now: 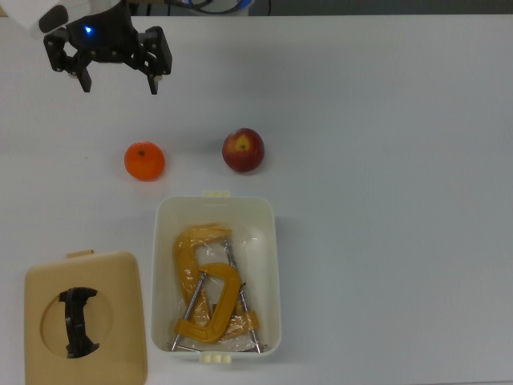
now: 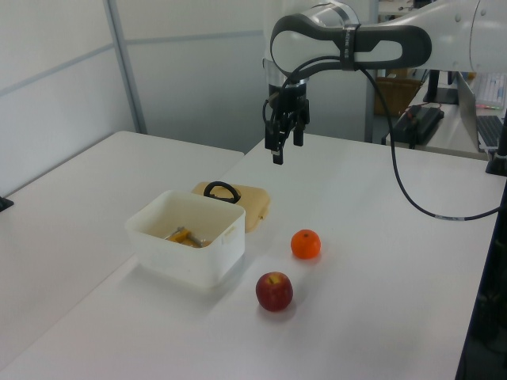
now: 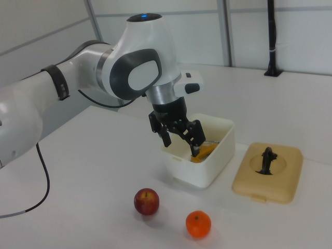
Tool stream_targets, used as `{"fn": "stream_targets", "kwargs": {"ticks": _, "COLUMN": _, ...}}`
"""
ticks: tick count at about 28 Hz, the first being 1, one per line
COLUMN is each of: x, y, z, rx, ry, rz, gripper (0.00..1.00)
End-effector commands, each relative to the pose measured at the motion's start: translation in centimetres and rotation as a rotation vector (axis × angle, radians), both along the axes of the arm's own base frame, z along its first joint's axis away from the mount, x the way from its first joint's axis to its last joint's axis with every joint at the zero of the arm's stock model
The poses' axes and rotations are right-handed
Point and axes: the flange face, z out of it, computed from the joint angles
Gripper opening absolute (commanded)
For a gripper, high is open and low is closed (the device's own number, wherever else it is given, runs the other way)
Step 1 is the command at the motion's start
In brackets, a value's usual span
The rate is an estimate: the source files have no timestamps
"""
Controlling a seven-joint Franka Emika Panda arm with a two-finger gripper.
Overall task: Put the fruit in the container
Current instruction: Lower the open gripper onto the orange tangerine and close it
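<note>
Gripper [image 1: 117,82] held spread above bench [image 1: 385,160], ready for orange [image 1: 144,160]; apple [image 1: 243,150] left just beside container [image 1: 268,241], w/ clamps [image 1: 207,293] inside.

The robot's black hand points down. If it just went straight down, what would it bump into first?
Probably just the bare white table. The open black two-finger hand hangs above empty tabletop; the round orange citrus fruit sits off to one side, though depth is hard to judge exactly.

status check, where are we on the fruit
End effector open, empty, above the table. Orange and apple on table beside tub. Two clamps fill the tub floor.
</note>
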Motion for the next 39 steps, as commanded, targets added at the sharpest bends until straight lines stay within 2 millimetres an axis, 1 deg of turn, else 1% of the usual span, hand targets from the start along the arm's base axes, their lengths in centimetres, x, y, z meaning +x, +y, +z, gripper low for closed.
{"fn": "stream_targets", "kwargs": {"ticks": 1, "x": -0.5, "y": -0.3, "z": -0.9, "rx": 0.019, "ry": 0.028, "rz": 0.058, "gripper": 1.0}}
{"fn": "stream_targets", "kwargs": {"ticks": 4, "x": -0.6, "y": -0.3, "z": -1.4, "rx": 0.019, "ry": 0.036, "rz": 0.096, "gripper": 1.0}}
{"fn": "stream_targets", "kwargs": {"ticks": 6, "x": -0.6, "y": -0.3, "z": -2.3, "rx": 0.02, "ry": 0.052, "rz": 0.102, "gripper": 1.0}}
{"fn": "stream_targets", "kwargs": {"ticks": 11, "x": -0.6, "y": -0.2, "z": -5.5, "rx": 0.008, "ry": 0.056, "rz": 0.103, "gripper": 1.0}}
{"fn": "stream_targets", "kwargs": {"ticks": 12, "x": -0.6, "y": -0.3, "z": -6.8, "rx": -0.005, "ry": 0.055, "rz": 0.102, "gripper": 1.0}}
{"fn": "stream_targets", "kwargs": {"ticks": 17, "x": -0.6, "y": -0.5, "z": -10.3, "rx": -0.052, "ry": 0.048, "rz": 0.099, "gripper": 1.0}}
{"fn": "stream_targets", "kwargs": {"ticks": 18, "x": -0.6, "y": -0.7, "z": -11.4, "rx": -0.069, "ry": 0.043, "rz": 0.091, "gripper": 1.0}}
{"fn": "stream_targets", "kwargs": {"ticks": 22, "x": -0.8, "y": -0.8, "z": -14.0, "rx": -0.107, "ry": 0.059, "rz": 0.111, "gripper": 1.0}}
{"fn": "stream_targets", "kwargs": {"ticks": 23, "x": -1.0, "y": -0.8, "z": -15.0, "rx": -0.121, "ry": 0.062, "rz": 0.121, "gripper": 1.0}}
{"fn": "stream_targets", "kwargs": {"ticks": 27, "x": -1.4, "y": -0.7, "z": -16.8, "rx": -0.136, "ry": 0.054, "rz": 0.112, "gripper": 1.0}}
{"fn": "stream_targets", "kwargs": {"ticks": 28, "x": -1.7, "y": -0.6, "z": -18.0, "rx": -0.155, "ry": 0.057, "rz": 0.118, "gripper": 1.0}}
{"fn": "stream_targets", "kwargs": {"ticks": 32, "x": -2.3, "y": -0.5, "z": -19.9, "rx": -0.182, "ry": 0.06, "rz": 0.118, "gripper": 1.0}}
{"fn": "stream_targets", "kwargs": {"ticks": 33, "x": -2.5, "y": -0.4, "z": -20.6, "rx": -0.192, "ry": 0.057, "rz": 0.122, "gripper": 1.0}}
{"fn": "stream_targets", "kwargs": {"ticks": 37, "x": -2.3, "y": -0.3, "z": -22.2, "rx": -0.205, "ry": 0.066, "rz": 0.122, "gripper": 1.0}}
{"fn": "stream_targets", "kwargs": {"ticks": 38, "x": -2.1, "y": -0.4, "z": -23.1, "rx": -0.216, "ry": 0.072, "rz": 0.115, "gripper": 1.0}}
{"fn": "stream_targets", "kwargs": {"ticks": 39, "x": -2.1, "y": -0.4, "z": -23.4, "rx": -0.224, "ry": 0.071, "rz": 0.113, "gripper": 1.0}}
